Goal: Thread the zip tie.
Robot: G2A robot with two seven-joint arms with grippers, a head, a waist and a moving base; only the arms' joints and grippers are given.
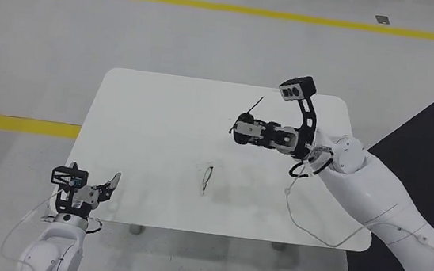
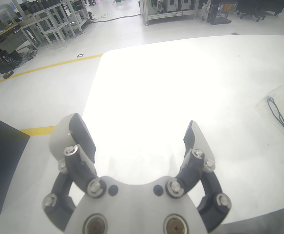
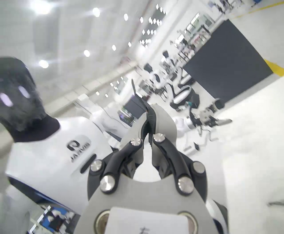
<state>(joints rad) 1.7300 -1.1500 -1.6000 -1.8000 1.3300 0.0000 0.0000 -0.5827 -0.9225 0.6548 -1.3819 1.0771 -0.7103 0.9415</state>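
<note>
**Inspection: 1 tie clamped in the right end effector, 1 lying on the counter**

1. Counter: white, with rounded corners, standing on a pale floor marked with yellow lines.

2. Right end effector: positioned above the far half of the counter, right of centre. In the right wrist view the right end effector has its fingers pressed together on a thin black zip tie. In the top view the zip tie projects from the fingers as a straight dark strip slanting toward the far right. It is clear of the counter surface.

3. Second zip tie: lying flat on the counter near its middle, on the near side of the right end effector and well apart from it. In the left wrist view the second zip tie appears as 2 dark strands meeting at 1 end, like a narrow loop. Whether it is actually closed cannot be determined.

4. Left end effector: at the near left edge of the counter, well apart from both ties. The left wrist view shows the left end effector with fingers spread wide and nothing between the ribbed pads.
</note>
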